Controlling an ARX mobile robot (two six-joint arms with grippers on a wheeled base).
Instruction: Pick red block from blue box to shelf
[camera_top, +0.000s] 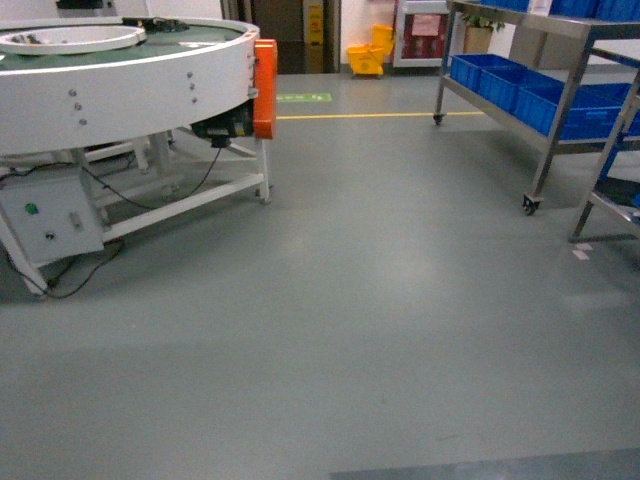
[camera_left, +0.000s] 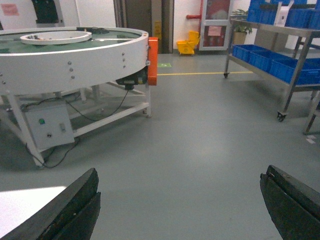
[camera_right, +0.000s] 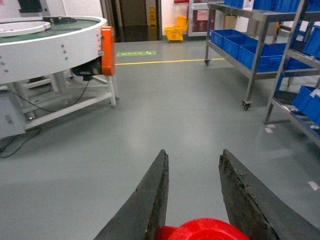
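In the right wrist view the glossy red block (camera_right: 202, 231) sits low between the two dark fingers of my right gripper (camera_right: 193, 152), which is shut on it; only its rounded top shows at the bottom edge. My left gripper (camera_left: 181, 170) is open wide, with bare grey floor between its fingers. The steel shelf (camera_top: 563, 110) stands at the right, several metres ahead, and shows too in the left wrist view (camera_left: 294, 70) and the right wrist view (camera_right: 254, 55). The blue box is out of view. Neither gripper shows in the head view.
A round white conveyor table (camera_top: 120, 70) with an orange guard (camera_top: 264, 88), a control box (camera_top: 45, 215) and floor cables fills the left. Blue crates (camera_top: 500, 80) sit on the shelf. A yellow mop bucket (camera_top: 365, 58) stands far back. Grey floor lies between.
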